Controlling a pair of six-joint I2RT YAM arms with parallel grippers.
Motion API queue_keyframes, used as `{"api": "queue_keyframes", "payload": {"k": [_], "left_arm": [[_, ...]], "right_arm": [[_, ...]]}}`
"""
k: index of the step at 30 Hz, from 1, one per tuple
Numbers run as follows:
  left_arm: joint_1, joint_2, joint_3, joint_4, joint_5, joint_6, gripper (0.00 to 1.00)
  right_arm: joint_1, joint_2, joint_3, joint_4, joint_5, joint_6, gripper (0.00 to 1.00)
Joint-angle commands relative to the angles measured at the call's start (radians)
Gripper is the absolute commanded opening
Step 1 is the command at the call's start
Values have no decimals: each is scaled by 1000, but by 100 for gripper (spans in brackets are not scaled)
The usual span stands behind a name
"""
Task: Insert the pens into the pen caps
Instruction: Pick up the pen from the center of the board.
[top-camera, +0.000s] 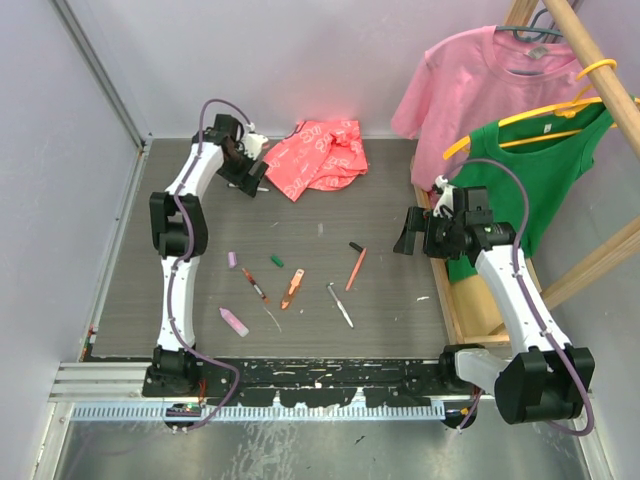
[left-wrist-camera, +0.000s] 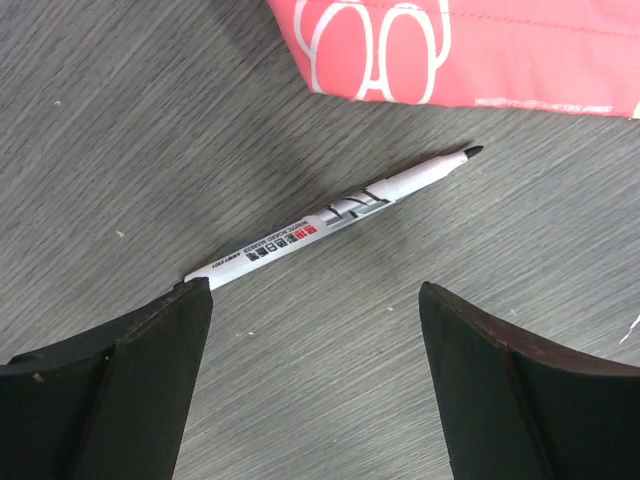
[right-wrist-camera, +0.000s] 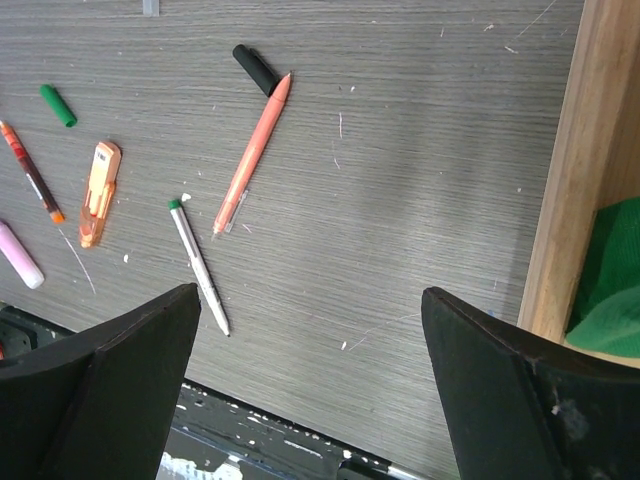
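In the left wrist view an uncapped white marker lies slantwise on the table, black tip toward the red cloth. My left gripper hovers open just short of it, and the marker's rear end meets the left fingertip. My right gripper is open over bare table. Beyond it lie a salmon-orange pen, a black cap, a white pen with a green tip, a short orange pen, a dark red pen, a green cap and a pink highlighter. A lilac cap lies at mid-left.
A crumpled red patterned cloth lies at the back, beside my left gripper. A wooden rack with pink and green shirts borders the right side next to my right gripper. Walls close the left and back.
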Motion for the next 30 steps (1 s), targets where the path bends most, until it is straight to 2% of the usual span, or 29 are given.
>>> {"api": "queue_keyframes", "payload": {"k": [1, 3, 6, 11, 15, 21, 30], "left_arm": [[18, -3, 49, 19, 1, 14, 87], [23, 5, 58, 20, 21, 23, 91], [30, 23, 82, 7, 46, 38, 91], [44, 75, 159, -69, 136, 64, 81], [57, 100, 189, -96, 174, 72, 78], [73, 108, 205, -117, 183, 88, 82], [81, 92, 168, -148, 234, 111, 63]], "right_arm": [[-3, 15, 23, 7, -28, -18, 97], [-2, 22, 25, 7, -31, -18, 97], [-1, 33, 29, 6, -30, -19, 97], [5, 62, 33, 9, -23, -20, 97], [14, 88, 42, 15, -22, -20, 97], [33, 118, 53, 24, -14, -16, 96], [58, 123, 59, 30, 14, -3, 96]]}}
